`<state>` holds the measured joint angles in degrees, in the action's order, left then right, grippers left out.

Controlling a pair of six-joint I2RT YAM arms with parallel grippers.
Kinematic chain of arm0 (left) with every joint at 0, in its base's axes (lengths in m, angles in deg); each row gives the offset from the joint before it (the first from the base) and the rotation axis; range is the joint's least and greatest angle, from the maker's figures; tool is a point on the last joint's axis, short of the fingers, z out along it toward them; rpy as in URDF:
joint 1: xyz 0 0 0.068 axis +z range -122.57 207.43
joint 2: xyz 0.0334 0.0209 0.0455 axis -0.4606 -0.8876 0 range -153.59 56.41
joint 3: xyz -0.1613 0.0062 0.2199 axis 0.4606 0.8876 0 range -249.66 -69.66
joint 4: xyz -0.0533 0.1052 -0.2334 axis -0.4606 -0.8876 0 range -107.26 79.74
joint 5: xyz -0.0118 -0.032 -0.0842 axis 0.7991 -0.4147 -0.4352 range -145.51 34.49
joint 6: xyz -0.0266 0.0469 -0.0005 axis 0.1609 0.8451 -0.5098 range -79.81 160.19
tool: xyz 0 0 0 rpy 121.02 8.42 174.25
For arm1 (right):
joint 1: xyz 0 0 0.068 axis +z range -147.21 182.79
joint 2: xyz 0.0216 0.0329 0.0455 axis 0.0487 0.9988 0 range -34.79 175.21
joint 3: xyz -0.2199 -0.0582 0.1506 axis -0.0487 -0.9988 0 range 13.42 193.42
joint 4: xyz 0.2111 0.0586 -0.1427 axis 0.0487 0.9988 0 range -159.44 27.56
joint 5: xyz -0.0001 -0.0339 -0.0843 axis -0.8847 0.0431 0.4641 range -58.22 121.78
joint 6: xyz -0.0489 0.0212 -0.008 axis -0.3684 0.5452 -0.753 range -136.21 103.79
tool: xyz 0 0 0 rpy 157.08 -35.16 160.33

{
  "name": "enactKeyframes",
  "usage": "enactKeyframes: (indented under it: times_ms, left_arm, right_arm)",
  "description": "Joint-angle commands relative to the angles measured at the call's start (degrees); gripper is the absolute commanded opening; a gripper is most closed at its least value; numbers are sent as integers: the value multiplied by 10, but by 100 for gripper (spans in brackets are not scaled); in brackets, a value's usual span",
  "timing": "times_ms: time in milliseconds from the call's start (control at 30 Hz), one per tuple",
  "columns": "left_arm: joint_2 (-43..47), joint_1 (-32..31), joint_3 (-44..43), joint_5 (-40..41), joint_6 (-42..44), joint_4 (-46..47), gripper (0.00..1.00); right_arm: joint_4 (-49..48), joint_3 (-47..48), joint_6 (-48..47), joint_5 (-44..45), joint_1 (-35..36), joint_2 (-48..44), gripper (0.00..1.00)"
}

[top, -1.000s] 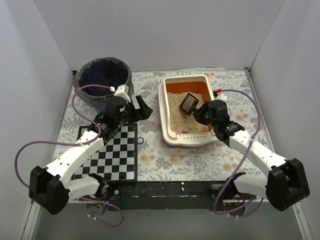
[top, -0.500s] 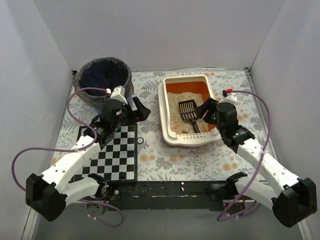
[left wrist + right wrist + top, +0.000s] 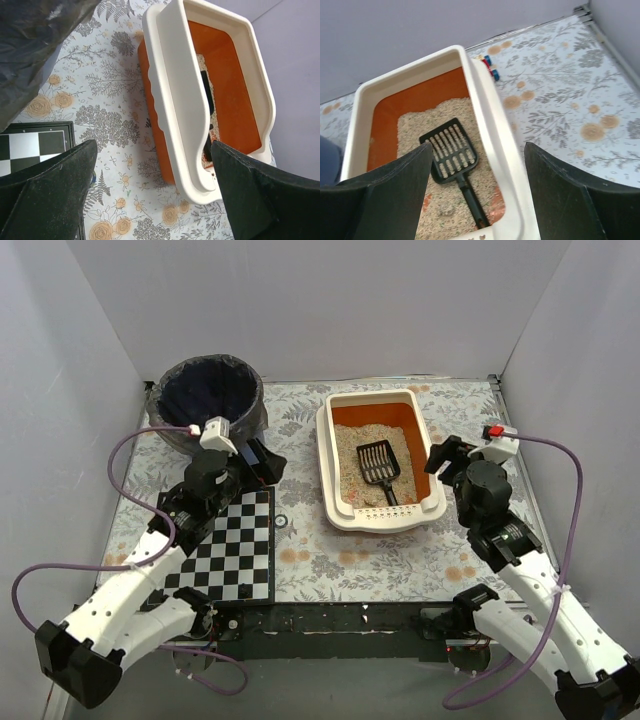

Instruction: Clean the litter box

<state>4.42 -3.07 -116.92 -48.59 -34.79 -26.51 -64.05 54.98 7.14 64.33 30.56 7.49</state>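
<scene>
1. Two arms reach over a flower-patterned desk (image 3: 330,562). At its far left stands a round bin (image 3: 207,400) lined with a dark bag.
2. The left arm (image 3: 150,570) crosses a black-and-white checkerboard (image 3: 228,545) near the desk's front left. The left jaws hang just beside the bin's near right side and face the litter box. They are spread wide, and the dark fingers (image 3: 47,190) hold nothing.
3. The litter box (image 3: 328,455) sits flat on the desk right of centre, toward the far edge, between the two arms. Its slotted ledge (image 3: 385,512) is at the near end. Beige litter (image 3: 352,455) covers the middle and the near part. The orange floor (image 3: 385,418) is bare at the far end.
4. A black slotted scoop (image 3: 378,462) lies on the litter inside the box, head toward the far end and handle pointing at the ledge. Nothing grips it.
5. The right arm (image 3: 510,540) comes in from the desk's front right. The right jaws are just beside the box's right rim, spread wide and empty. In the wrist view the fingers (image 3: 385,192) frame the box and the scoop.
</scene>
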Motion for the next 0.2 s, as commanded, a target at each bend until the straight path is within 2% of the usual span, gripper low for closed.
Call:
enactKeyframes:
  times_ms: [0,167]
  left_arm:
    - [17,0,4,35,2,-9,98]
    - [14,0,3,35,-5,-12,98]
  right_arm:
    - [11,-3,-38,99,0,-36,81]
    - [31,-22,-35,148,0,-62,80]
